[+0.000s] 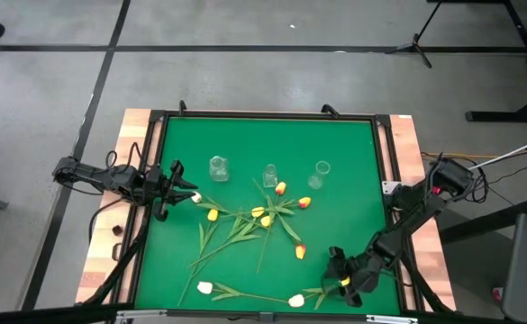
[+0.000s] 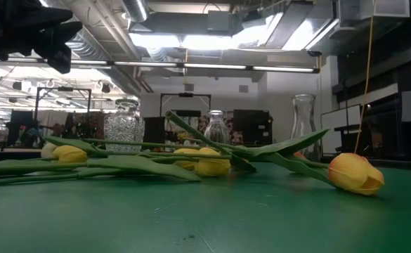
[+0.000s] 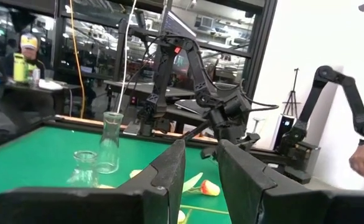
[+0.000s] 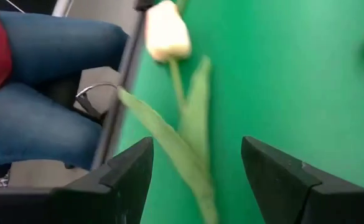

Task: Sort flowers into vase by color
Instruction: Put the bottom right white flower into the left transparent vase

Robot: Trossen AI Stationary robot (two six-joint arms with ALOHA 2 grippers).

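Observation:
Several tulips (image 1: 245, 225) lie in a loose heap on the green mat, with yellow, orange-yellow and white heads. Three glass vases (image 1: 270, 175) stand in a row behind them. My right gripper (image 1: 342, 281) is low at the near right corner, open. In the right wrist view its fingers stand on either side of the green stem (image 4: 191, 155) of a white tulip, whose head (image 4: 167, 31) lies ahead of them. My left gripper (image 1: 175, 187) hangs raised at the mat's left edge, above a white tulip head (image 1: 195, 196). It points level across the table, fingers (image 3: 169, 168) slightly apart, with nothing between them.
A raised black frame (image 1: 263, 115) borders the mat, with wooden table edges outside it. A seated person's legs in jeans (image 4: 45, 93) are just beyond the near edge by my right gripper. Another white tulip (image 1: 205, 288) lies near the near edge. Bare mat lies at far left.

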